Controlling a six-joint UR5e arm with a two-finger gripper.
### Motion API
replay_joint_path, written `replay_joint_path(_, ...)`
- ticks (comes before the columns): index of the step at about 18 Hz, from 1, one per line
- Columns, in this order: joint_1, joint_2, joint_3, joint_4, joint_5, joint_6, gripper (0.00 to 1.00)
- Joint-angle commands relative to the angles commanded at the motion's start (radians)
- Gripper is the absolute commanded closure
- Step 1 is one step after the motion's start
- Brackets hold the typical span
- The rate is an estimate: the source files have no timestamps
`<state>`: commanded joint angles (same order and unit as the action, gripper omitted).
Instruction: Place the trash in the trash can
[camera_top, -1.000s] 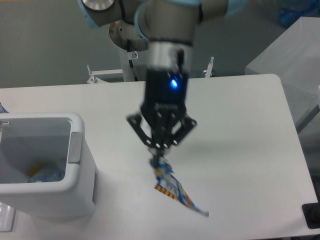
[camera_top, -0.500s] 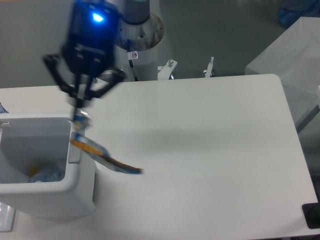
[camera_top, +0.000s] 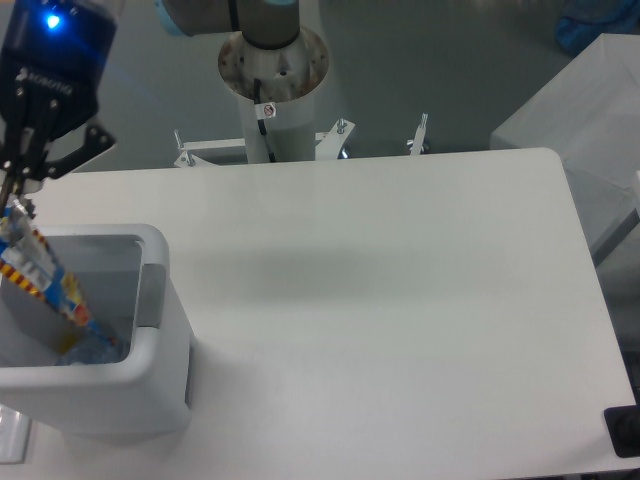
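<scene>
My gripper (camera_top: 12, 203) hangs over the left part of the white trash can (camera_top: 155, 330) at the table's left front. It is shut on the top end of the blue-and-silver snack wrapper (camera_top: 45, 283), which dangles slantwise down into the bin's opening. Inside the bin, at the bottom, lies the crushed clear plastic bottle (camera_top: 92, 349), partly hidden by the wrapper and the bin wall. A grey patch (camera_top: 149, 294) shows on the bin's right side.
The robot's base column (camera_top: 272, 70) stands behind the table's far edge. A grey-white box (camera_top: 590, 110) sits beyond the right edge. A small dark object (camera_top: 625, 432) is at the front right corner.
The gripper has carried the wrapper from the table's middle leftward, past the bin's right rim, until it hangs over the bin with the wrapper's lower end inside.
</scene>
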<state>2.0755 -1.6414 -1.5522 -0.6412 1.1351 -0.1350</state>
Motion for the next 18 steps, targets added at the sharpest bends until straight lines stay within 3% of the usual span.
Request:
replay_joint_path(3,-0.002,-0.003,-0.034,0.002,0.0,0.002,0.85)
replay_joint_path(4,-0.002,-0.006,-0.038,0.0,0.002,0.009,0.74)
replay_joint_path(6,0.0,-0.008,-0.069,0.002,0.003,0.046,0.72)
replay_joint_path(7,0.0,-0.008,-0.078,0.002,0.003,0.063,0.65)
replay_joint_path(9,0.0,-0.012,-0.092,0.0,0.005,0.113,0.38)
replay_joint_path(11,0.002,-0.029,-0.085,-0.002,0.024,0.187,0.02)
replay_joint_path(14,0.035,-0.034,-0.074,-0.002,0.135,0.227,0.0)
replay_joint_path(18,0.167,-0.037,-0.069,0.002,0.149,0.302,0.0)
